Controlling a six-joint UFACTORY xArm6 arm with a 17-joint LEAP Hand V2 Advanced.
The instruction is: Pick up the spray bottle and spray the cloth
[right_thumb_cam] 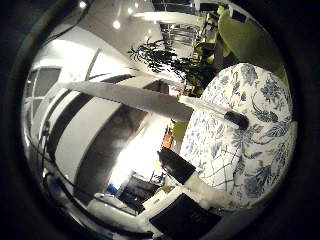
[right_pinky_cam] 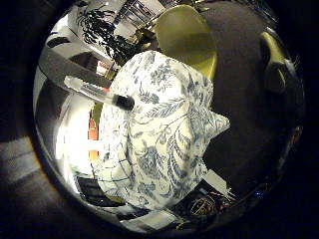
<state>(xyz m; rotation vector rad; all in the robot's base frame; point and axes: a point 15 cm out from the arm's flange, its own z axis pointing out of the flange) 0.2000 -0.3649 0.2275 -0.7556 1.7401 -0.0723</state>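
Spray bottle (right_pinky_cam: 98, 93) stood upright on the floral cloth (right_pinky_cam: 159, 144), its dark cap end resting on the fabric and its clear body rising up from the cloth. The cloth, white with blue flowers and leaves, was spread over a dark table (right_pinky_cam: 244, 99), with a yellow-green chair (right_pinky_cam: 189, 37) beyond it. From my palm I looked out at both from some way off; nothing filled the view, so I judged I was not yet near enough to grasp.

A part of my hand (right_thumb_cam: 200, 192) showed in the thumb side view, white and black, but I could not tell whether my fingers were straight or curled. I held nothing that I could see.

The bottle looked slim, clear and light, probably smooth plastic, so it might tip or slip under a careless touch. I judged the best hold was around the middle of the clear barrel, leaving the top end free for pressing.
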